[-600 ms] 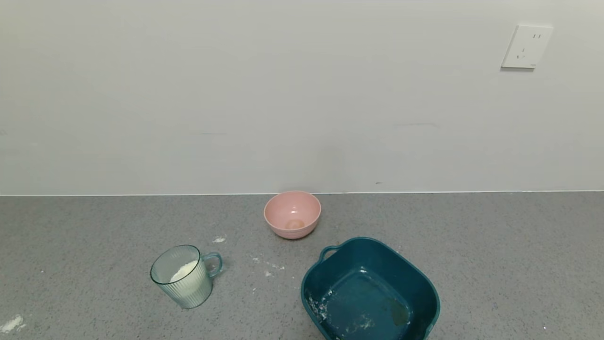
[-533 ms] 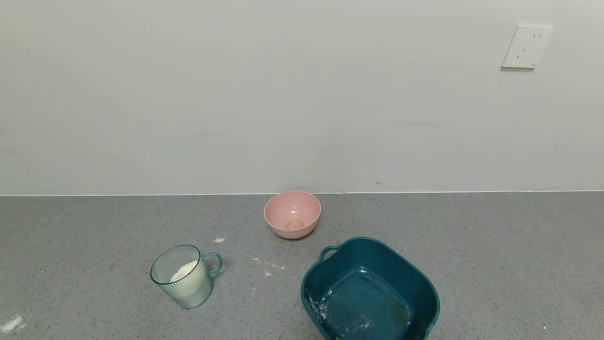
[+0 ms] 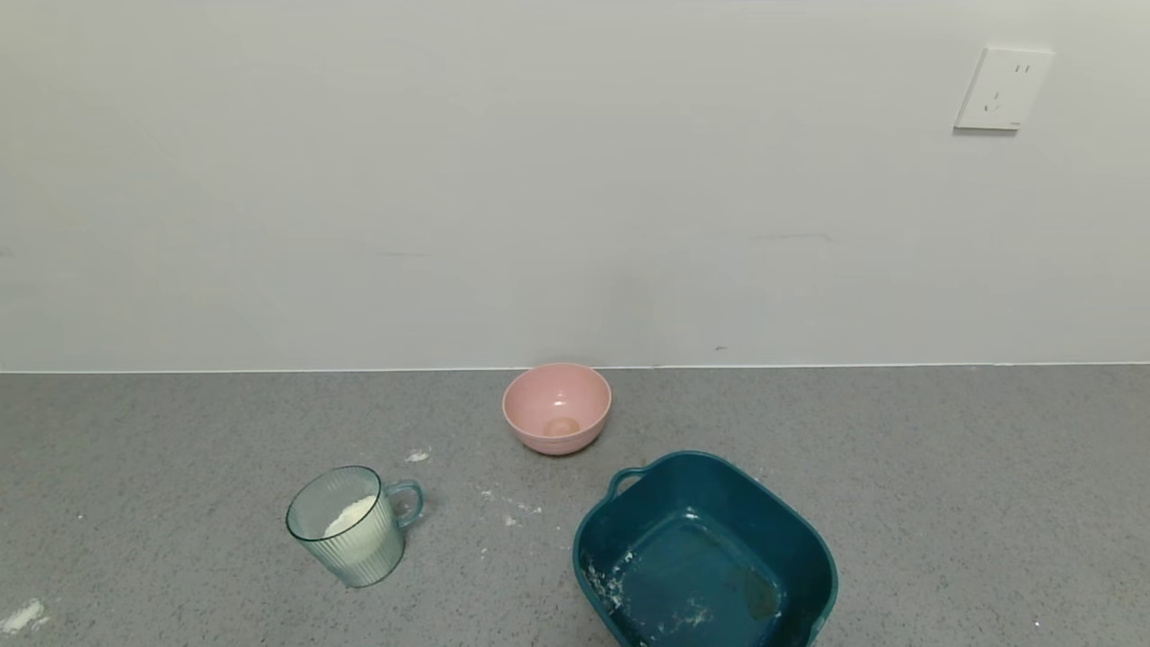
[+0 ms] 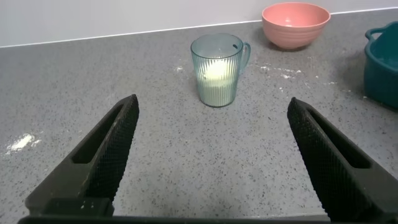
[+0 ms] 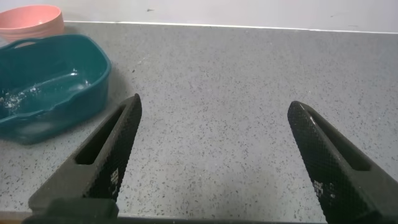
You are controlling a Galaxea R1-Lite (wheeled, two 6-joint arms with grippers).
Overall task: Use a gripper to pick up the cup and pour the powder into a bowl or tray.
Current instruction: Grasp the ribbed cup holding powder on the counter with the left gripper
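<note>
The pale blue-green ribbed cup (image 3: pixel 346 528) stands upright on the grey counter at the front left, with white powder (image 3: pixel 350 515) heaped inside and its handle toward the tub. The dark teal tub (image 3: pixel 705 557) sits at the front right with powder traces on its floor. Neither arm shows in the head view. My left gripper (image 4: pixel 212 102) is open, jaws wide apart, with the cup (image 4: pixel 216 70) straight ahead of it and some way off. My right gripper (image 5: pixel 214 104) is open over bare counter, with the tub (image 5: pixel 50 84) off to one side.
A small pink bowl (image 3: pixel 557 407) stands near the back wall, between cup and tub. Spilled powder specks (image 3: pixel 508 509) lie on the counter between them, and a patch (image 3: pixel 20 616) at the front left edge. A wall socket (image 3: pixel 1003 88) is at the upper right.
</note>
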